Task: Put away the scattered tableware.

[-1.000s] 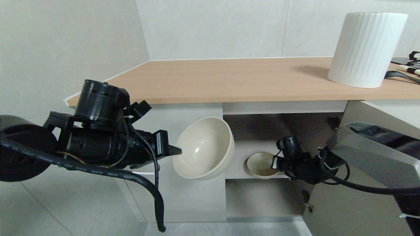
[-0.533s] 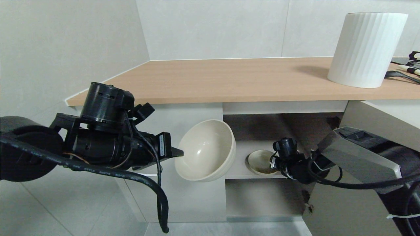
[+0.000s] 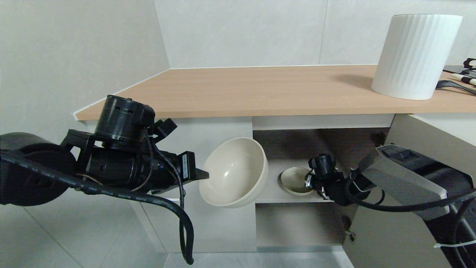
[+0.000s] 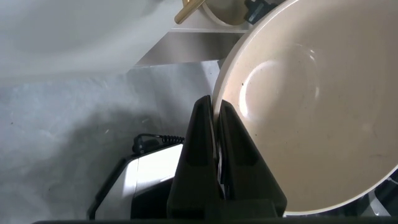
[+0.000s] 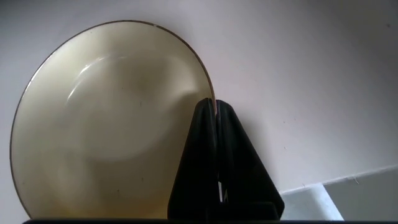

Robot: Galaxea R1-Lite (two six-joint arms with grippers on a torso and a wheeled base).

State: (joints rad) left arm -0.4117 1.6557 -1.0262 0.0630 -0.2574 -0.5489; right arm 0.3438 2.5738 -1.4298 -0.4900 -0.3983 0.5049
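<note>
Below the wooden desk, the left hand is pinching one large cream bowl. The right hand is clamping one small beige dish.

Two cream dishes: one large bowl at frame center, one small bowl just right of center. Two grippers, one dish each: left gripper left of center, right gripper right of center. One white ribbed container upper right. One wooden countertop. One open cabinet, two shelf levels visible. Utensils at far right edge, count unclear.
</note>
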